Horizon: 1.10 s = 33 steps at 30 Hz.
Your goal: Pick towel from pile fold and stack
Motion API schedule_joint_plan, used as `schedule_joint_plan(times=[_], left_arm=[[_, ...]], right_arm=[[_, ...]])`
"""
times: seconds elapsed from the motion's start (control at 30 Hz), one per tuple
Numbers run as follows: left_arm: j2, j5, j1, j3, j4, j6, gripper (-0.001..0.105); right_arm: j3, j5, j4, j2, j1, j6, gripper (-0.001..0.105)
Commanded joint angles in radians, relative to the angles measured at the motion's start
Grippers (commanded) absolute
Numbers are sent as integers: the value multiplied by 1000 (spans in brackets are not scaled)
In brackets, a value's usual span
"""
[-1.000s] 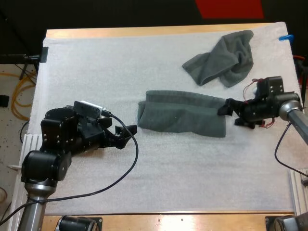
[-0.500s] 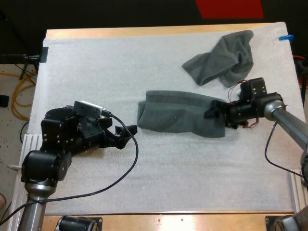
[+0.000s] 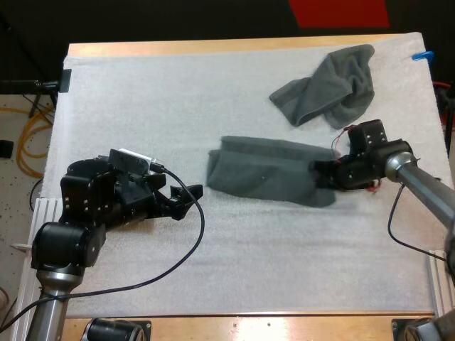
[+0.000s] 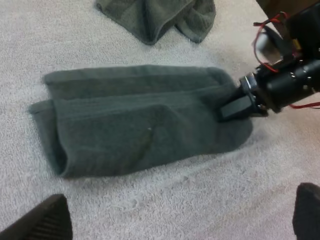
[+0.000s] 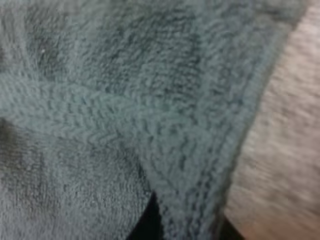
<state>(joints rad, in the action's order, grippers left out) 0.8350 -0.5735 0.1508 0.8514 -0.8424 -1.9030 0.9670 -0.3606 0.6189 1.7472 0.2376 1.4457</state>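
Note:
A dark grey-green towel [image 3: 266, 177], folded into a long band, lies across the middle of the white mat [image 3: 142, 106]. My right gripper [image 3: 321, 173] sits at its right end with its fingers shut on the towel's edge [image 4: 227, 100]. The right wrist view looks straight onto the towel's weave and hem [image 5: 125, 100], with a dark fingertip [image 5: 149, 222] under the fabric. My left gripper [image 3: 186, 199] hangs high above the mat, left of the towel and apart from it, its fingers [image 4: 42, 220] open wide. A crumpled towel [image 3: 330, 89] lies at the far right.
The crumpled towel [image 4: 157, 15] lies just beyond the folded one [image 4: 140, 120], with a small gap between them. Bare mat stretches in front of the folded towel and across the far left. The mat's right edge is close behind my right arm [image 3: 419, 177].
My right gripper moved left onto the folded towel's right end and shut on it. The towel's right end shifted slightly right and toward the front. The left arm stayed still.

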Motion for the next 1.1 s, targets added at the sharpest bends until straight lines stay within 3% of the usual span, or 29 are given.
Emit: schedule_joint_plan(times=[0.0,0.17,0.27,0.33,0.5,0.67,0.87,1.07], left_arm=[[-7,-13,0,5,10,-11,86],[-7,-13,0,5,10,-9,86],[-7,-13,0,5,10,-9,86],[-7,-13,0,5,10,-9,86],[-7,-13,0,5,10,-9,86],[-7,-13,0,5,10,-9,86],[-7,-13,0,5,10,-9,86],[-7,-13,0,5,10,-9,86]], right_arm=[[-3,132,48,-36,-2,49,1],[-3,608,173,-158,-5,272,1],[-3,792,188,-213,-5,378,1],[-3,820,188,-240,-5,414,1],[-3,770,201,-268,13,396,1],[13,531,211,-268,79,230,1],[14,313,120,-250,148,42,1],[14,163,18,-150,175,-91,1]])
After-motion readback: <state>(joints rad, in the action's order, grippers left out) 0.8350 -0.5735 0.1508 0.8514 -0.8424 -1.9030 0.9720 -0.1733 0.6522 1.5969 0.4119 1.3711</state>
